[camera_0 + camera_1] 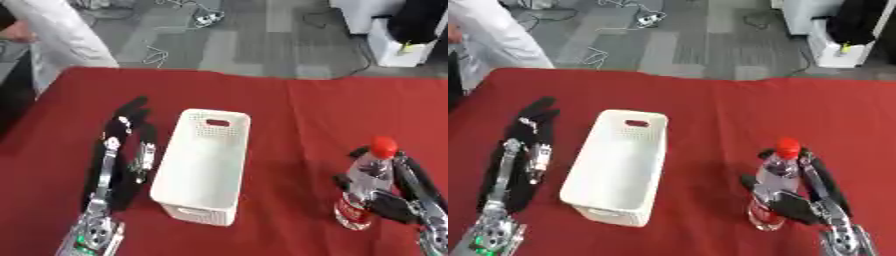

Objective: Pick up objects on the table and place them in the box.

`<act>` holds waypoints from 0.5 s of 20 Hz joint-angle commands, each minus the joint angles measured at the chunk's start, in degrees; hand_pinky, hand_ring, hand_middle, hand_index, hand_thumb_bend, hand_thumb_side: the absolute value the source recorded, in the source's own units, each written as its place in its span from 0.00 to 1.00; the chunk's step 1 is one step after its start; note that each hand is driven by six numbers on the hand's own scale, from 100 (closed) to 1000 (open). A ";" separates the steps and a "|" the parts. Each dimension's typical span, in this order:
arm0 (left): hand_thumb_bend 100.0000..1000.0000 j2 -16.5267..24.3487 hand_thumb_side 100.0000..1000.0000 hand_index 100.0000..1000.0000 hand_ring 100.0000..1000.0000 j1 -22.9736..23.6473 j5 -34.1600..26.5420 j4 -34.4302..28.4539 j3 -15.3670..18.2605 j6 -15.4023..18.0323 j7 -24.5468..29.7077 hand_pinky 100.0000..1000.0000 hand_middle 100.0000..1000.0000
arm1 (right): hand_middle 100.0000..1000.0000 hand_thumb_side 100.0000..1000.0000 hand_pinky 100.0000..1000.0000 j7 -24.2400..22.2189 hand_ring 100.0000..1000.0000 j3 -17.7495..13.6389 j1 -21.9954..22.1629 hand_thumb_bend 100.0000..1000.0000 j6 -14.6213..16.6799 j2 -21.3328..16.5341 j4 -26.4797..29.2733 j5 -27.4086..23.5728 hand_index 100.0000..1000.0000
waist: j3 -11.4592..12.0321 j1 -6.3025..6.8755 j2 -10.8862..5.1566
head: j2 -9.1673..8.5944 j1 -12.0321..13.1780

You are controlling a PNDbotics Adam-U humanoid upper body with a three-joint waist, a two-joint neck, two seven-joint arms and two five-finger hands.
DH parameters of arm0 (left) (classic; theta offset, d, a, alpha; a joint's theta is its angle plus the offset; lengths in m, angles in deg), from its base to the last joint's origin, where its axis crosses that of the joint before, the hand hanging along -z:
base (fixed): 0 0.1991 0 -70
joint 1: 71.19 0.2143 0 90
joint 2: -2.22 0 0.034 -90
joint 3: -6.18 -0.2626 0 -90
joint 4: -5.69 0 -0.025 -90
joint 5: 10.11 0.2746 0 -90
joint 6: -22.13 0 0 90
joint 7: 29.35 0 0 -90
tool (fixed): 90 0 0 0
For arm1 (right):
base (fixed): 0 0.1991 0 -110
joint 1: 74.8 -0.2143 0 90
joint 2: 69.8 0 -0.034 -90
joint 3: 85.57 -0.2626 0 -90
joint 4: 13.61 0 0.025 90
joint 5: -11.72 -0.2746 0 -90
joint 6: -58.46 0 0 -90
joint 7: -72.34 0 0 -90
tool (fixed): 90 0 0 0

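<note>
- Bottle, clear with a red cap and red label, upright at lower right of the frame, on the red table.
- Right hand curled round bottle, fingers and thumb wrapping both sides.
- White box at centre, well apart from bottle.
- Left hand at left, just beside box, fingers straight, holding nothing.

Red-clothed table with white box and red-capped bottle
</note>
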 commanded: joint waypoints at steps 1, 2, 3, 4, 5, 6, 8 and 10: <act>0.00 0.02 0.88 0.93 0.84 -0.70 -0.11 -1.00 0.13 0.07 0.42 0.82 0.84 | 0.30 0.16 0.08 2.75 0.15 -0.31 -1.30 0.55 1.90 0.36 0.40 -4.16 0.48 | 0.07 0.46 -0.33 | -0.56 -1.73; 0.00 -0.14 0.88 0.93 0.84 -0.80 -0.12 -1.07 0.12 0.06 0.51 0.82 0.84 | 0.29 0.13 0.07 3.11 0.14 -0.42 -1.44 0.55 2.68 0.58 0.21 -5.53 0.48 | 0.19 0.76 -0.13 | -0.67 -2.27; 0.00 -0.31 0.88 0.93 0.84 -0.97 -0.13 -1.17 0.10 0.07 0.63 0.82 0.84 | 0.28 0.09 0.06 3.35 0.13 -0.63 -1.63 0.53 3.43 0.91 0.02 -6.89 0.46 | 0.38 1.12 0.17 | -0.88 -2.80; 0.00 -0.54 0.88 0.93 0.84 -1.20 -0.16 -1.30 0.06 0.07 0.77 0.82 0.84 | 0.26 0.05 0.04 3.62 0.11 -1.00 -1.88 0.52 4.10 1.40 -0.05 -8.25 0.45 | 0.63 1.55 0.55 | -1.14 -3.37; 0.00 -0.72 0.88 0.93 0.84 -1.41 -0.18 -1.42 0.02 0.06 0.93 0.82 0.84 | 0.25 0.04 0.00 3.85 0.08 -1.40 -2.11 0.51 4.61 1.82 -0.07 -9.23 0.44 | 0.83 1.93 0.87 | -1.36 -3.83; 0.00 -0.95 0.88 0.93 0.84 -1.64 -0.20 -1.56 -0.02 0.05 1.12 0.82 0.84 | 0.23 0.03 0.00 4.18 0.05 -1.96 -2.40 0.50 5.07 2.45 0.10 -9.70 0.42 | 1.06 2.38 1.24 | -1.61 -4.31; 0.00 -1.27 0.88 0.93 0.84 -2.02 -0.23 -1.79 -0.03 -0.01 1.41 0.82 0.84 | 0.20 0.02 0.00 4.79 0.00 -2.75 -2.91 0.47 5.72 3.37 0.50 -9.03 0.39 | 1.46 2.98 1.85 | -2.05 -4.98; 0.00 -1.43 0.88 0.93 0.84 -2.14 -0.21 -1.98 0.01 -0.08 1.61 0.82 0.84 | 0.18 0.00 0.00 5.37 0.00 -3.01 -3.19 0.44 6.13 3.82 0.72 -6.27 0.37 | 1.80 3.34 2.12 | -2.13 -5.39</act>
